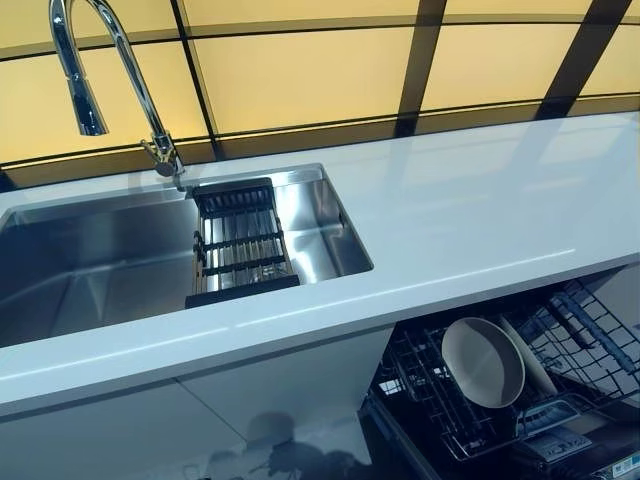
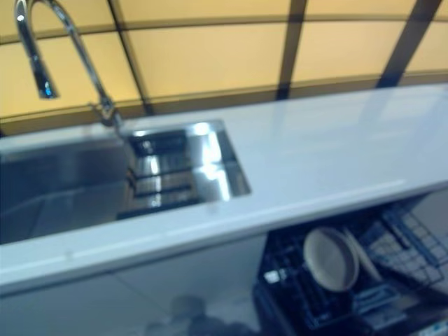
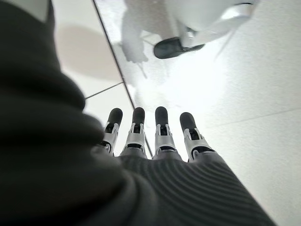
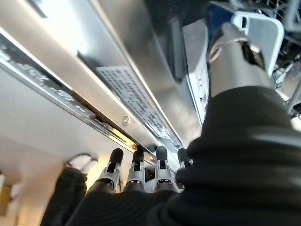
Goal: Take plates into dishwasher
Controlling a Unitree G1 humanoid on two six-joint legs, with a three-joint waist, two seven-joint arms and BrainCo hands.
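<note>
A beige round plate (image 1: 483, 361) stands on edge in the lower rack (image 1: 430, 400) of the open dishwasher under the counter at the lower right. A second, paler plate (image 1: 528, 355) leans just behind it. Neither hand shows in the eye views. In its own wrist view my left hand (image 3: 160, 141) hangs with fingers straight over the pale floor and holds nothing. My right hand (image 4: 136, 174) also has straight fingers, with its thumb (image 4: 235, 61) apart. It is empty, close to the metal edge of the dishwasher's open door.
A white countertop (image 1: 470, 210) runs across the view. A steel sink (image 1: 90, 260) is set in it at the left, with a black drying rack (image 1: 240, 245) inside and a chrome faucet (image 1: 110, 60) behind. White cabinet fronts (image 1: 200, 420) are below.
</note>
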